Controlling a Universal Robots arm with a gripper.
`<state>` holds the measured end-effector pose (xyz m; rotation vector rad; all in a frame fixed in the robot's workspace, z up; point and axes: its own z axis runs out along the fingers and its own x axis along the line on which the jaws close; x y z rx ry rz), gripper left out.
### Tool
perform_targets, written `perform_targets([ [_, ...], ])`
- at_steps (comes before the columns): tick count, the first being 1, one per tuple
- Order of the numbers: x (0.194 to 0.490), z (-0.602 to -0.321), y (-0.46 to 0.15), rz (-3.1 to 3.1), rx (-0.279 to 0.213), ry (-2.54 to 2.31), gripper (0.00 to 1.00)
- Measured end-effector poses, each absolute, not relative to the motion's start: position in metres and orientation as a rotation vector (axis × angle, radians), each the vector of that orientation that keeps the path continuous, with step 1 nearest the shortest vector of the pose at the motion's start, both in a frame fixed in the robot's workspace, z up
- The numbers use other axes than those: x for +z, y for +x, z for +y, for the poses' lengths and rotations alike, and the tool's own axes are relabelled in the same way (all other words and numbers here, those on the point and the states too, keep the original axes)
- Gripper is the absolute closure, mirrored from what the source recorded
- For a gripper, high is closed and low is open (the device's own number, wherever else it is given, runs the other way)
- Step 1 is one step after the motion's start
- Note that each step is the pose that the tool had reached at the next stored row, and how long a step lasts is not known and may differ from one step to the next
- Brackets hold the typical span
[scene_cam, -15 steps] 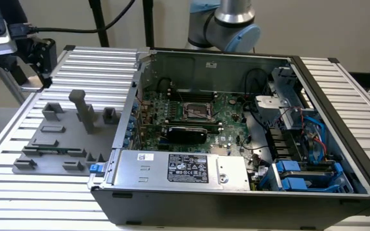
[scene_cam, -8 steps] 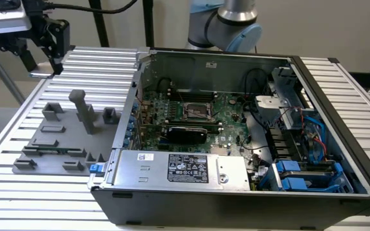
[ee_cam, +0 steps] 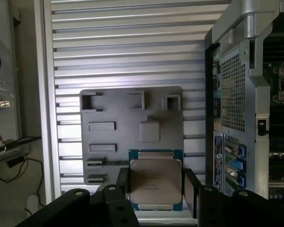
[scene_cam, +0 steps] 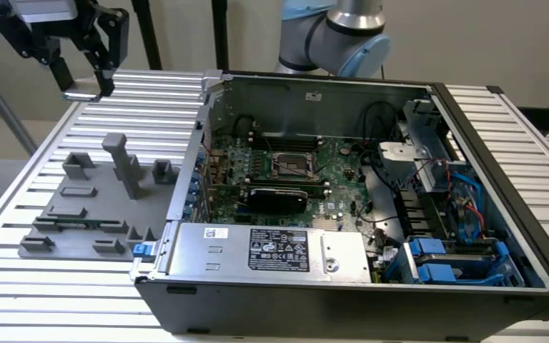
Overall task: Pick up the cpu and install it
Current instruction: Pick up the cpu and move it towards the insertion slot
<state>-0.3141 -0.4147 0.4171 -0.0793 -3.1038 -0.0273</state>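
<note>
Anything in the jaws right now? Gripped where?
Yes: the cpu, pinched by two opposite side edges between the jaws, lifted clear of the grey fixture plate.

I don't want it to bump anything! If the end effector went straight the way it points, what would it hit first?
Probably the grey fixture plate on the ribbed table, below the end effector and the cpu it grips. Depth is unclear, so it might meet bare table beside the plate.
</note>
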Motion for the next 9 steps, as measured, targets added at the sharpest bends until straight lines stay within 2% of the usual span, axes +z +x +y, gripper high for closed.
perform_targets([
  [9, 0.421, -0.415, -0.273, -3.1, -0.027, -0.079, 0.45],
])
